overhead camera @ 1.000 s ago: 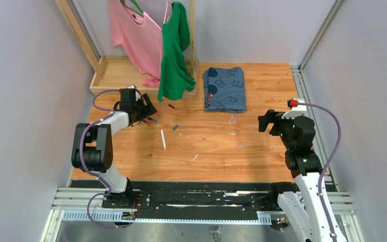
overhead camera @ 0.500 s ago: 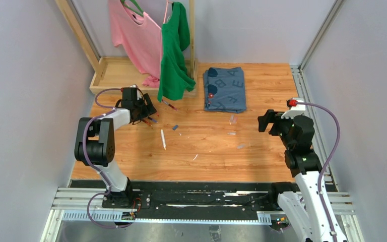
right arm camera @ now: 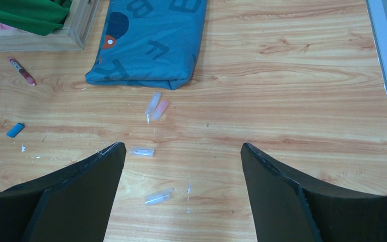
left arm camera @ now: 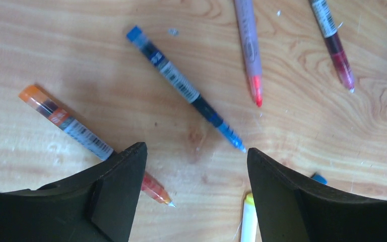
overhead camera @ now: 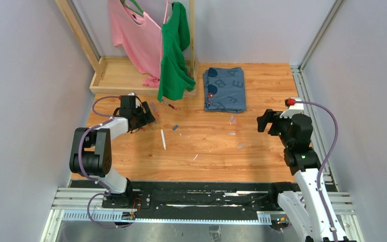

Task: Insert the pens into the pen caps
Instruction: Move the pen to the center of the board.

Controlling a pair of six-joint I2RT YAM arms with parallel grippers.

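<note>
folded blue cloth (right arm camera: 151, 40) upper centre. paired clear caps (right arm camera: 156, 107) just below; single clear cap (right arm camera: 142, 152), lowest clear cap (right arm camera: 158, 196) between wide-spread jaws. blue cap (right arm camera: 15, 130), dark red pen (right arm camera: 21, 70) far left.

A pale wooden counter (overhead camera: 267, 80) enclosed by plain grey walls (overhead camera: 25, 75). At its far left stands a wooden clothes rack (overhead camera: 112, 74) with a pink shirt (overhead camera: 131, 35) and a green shirt (overhead camera: 174, 55) hanging side by side, touching. Right of the rack lies a folded blue cloth (overhead camera: 225, 88) printed with darker letters. A small white sliver (overhead camera: 195, 157) lies nearer the front edge.
</note>
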